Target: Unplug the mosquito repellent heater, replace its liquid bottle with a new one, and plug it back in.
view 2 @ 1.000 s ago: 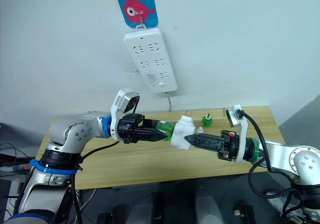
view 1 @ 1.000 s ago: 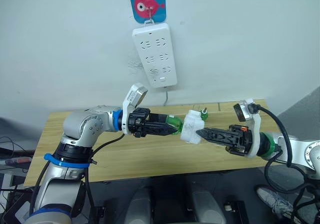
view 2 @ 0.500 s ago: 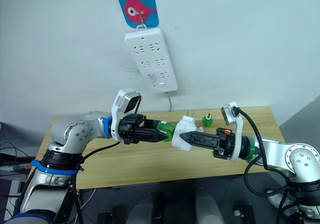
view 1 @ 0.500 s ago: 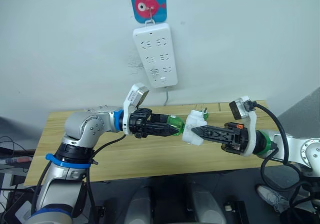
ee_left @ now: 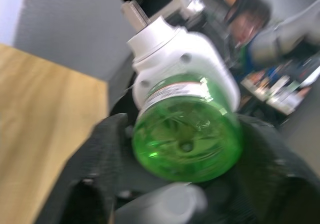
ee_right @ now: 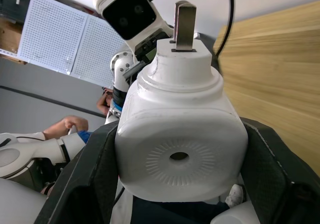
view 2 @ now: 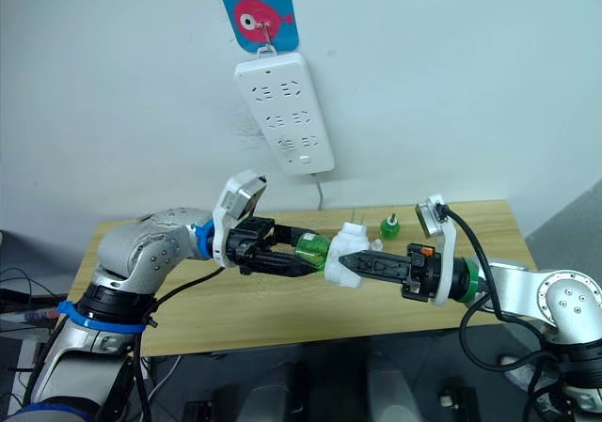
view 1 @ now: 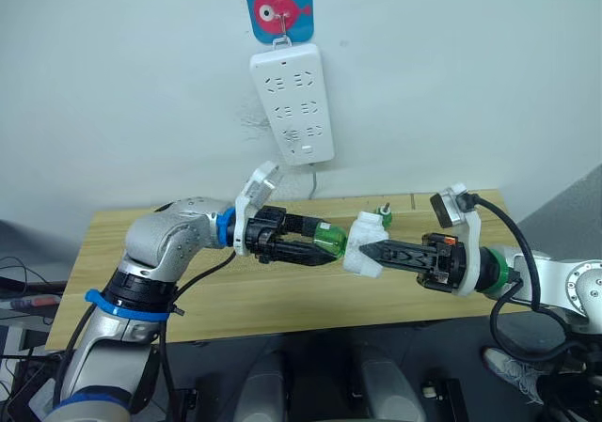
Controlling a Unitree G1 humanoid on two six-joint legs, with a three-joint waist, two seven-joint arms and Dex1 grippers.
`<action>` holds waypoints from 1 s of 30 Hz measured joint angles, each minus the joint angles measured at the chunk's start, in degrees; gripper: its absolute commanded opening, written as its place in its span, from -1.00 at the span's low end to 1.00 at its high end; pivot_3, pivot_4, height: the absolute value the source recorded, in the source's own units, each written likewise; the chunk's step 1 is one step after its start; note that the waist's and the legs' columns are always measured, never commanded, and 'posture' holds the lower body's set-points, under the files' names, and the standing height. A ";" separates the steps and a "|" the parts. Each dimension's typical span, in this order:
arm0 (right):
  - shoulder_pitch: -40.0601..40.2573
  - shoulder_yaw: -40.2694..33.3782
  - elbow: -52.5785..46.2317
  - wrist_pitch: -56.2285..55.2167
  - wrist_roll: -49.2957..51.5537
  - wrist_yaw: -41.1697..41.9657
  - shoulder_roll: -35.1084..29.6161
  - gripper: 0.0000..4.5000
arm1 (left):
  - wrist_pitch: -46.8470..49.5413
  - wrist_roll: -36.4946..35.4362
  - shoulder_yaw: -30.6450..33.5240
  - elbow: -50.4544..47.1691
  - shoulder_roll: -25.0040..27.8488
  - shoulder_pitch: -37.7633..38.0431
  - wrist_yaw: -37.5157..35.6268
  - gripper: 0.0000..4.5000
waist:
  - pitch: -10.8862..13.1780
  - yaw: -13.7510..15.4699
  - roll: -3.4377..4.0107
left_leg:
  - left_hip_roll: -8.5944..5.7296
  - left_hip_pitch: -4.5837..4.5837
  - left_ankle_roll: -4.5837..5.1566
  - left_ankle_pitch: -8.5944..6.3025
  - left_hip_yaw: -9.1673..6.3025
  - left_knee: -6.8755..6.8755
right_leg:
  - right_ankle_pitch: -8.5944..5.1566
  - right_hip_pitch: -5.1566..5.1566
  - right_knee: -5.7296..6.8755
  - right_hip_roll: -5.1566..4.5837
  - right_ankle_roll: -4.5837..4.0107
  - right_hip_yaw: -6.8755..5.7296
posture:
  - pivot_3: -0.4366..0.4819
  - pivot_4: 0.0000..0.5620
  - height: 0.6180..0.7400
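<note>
The mosquito repellent heater (view 1: 361,251), a small white unit with a round vent hole (ee_right: 178,156) and metal prongs (ee_right: 184,19), hangs above the table with my right gripper (view 1: 370,250) shut on it. A green liquid bottle (view 1: 327,239) sticks out of the heater's underside towards my left gripper (view 1: 316,244), which is opening around the bottle's base end. In the left wrist view the bottle's round green bottom (ee_left: 187,134) sits between the black fingers (ee_left: 97,154), its neck inside the heater (ee_left: 175,49). Another small green bottle (view 1: 384,217) stands on the table behind them.
A long white power strip (view 1: 292,102) hangs on the wall under a blue fish card (view 1: 277,7), its cord dropping behind the wooden table (view 1: 235,295). A person's hand (ee_right: 70,124) shows in the background of the right wrist view.
My right gripper has moved a little to the left and closed on the heater. My left wrist has rolled, its gripper opening around the bottle.
</note>
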 measured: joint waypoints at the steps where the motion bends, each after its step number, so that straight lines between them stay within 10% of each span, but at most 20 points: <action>1: 0.00 -0.02 0.00 -0.01 0.00 0.00 -0.12 0.31 | -4.24 2.65 -0.62 0.09 0.24 0.12 -0.39 0.90 | 0.00 0.00 0.00 | 0.00 0.00 0.00 0.00 0.00 0.00 | 0.00 0.00 0.00 0.00 0.00 0.00 | -0.50 -0.27 1.00; 9: 0.06 -0.76 0.32 0.10 0.25 0.33 -1.00 0.31 | -22.77 12.07 -1.39 1.56 -1.93 1.26 -0.31 0.90 | 0.00 0.06 0.00 | 0.00 -0.01 0.00 0.00 0.00 0.00 | 0.00 0.00 -0.01 -0.01 0.00 0.00 | -0.48 -0.27 1.00; 30: 0.17 -0.73 3.45 3.21 0.49 0.90 -2.17 0.31 | -31.94 12.33 -1.24 0.74 -2.93 3.50 -2.82 0.90 | 0.00 0.06 0.00 | 0.00 -0.01 0.00 0.00 0.00 0.00 | 0.00 0.00 0.00 0.00 0.00 -0.01 | -0.48 -0.29 1.00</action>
